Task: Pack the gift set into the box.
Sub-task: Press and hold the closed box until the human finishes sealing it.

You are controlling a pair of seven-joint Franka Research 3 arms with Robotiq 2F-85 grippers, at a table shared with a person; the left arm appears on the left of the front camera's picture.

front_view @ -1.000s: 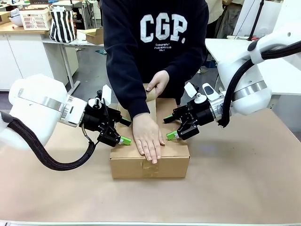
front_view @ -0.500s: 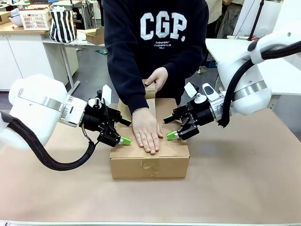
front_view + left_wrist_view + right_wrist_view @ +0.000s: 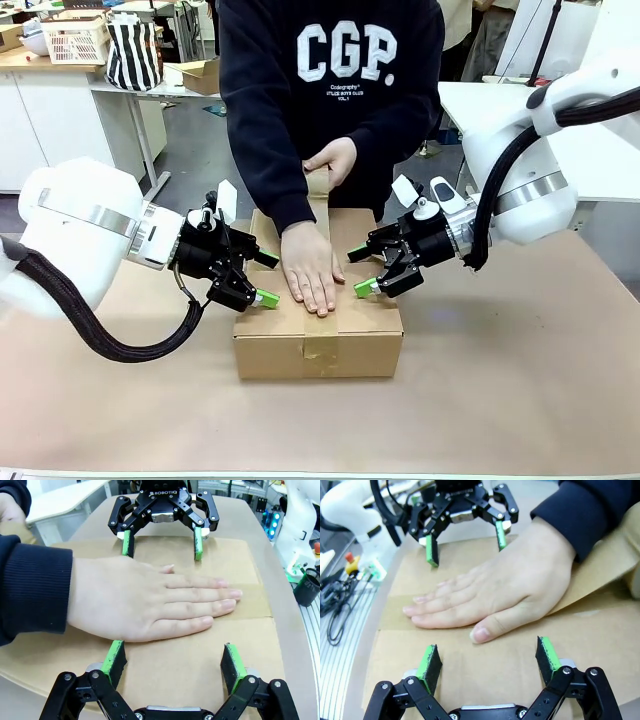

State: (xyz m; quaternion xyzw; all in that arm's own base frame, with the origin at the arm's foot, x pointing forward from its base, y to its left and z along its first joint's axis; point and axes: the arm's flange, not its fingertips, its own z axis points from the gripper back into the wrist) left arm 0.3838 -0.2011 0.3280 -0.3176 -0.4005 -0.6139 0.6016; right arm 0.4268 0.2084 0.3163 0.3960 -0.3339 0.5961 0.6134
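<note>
My left gripper (image 3: 262,297) and right gripper (image 3: 362,287), jaws spread, flank the person's hand (image 3: 310,276) flat on the closed box (image 3: 318,345) near the table's (image 3: 520,380) far edge.

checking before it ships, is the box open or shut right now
Shut: the box has its top flaps folded flat, brown tape along the seam, the person's hand flat on top. Both grippers stand open over it.

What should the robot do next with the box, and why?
Probably hold steady. Both open end effectors, left and right, sit with their pads on the closed flaps of the box, while the person's hand presses brown tape along the seam and the other hand pulls it from behind. Lifting off now might let the flaps spring up.
</note>
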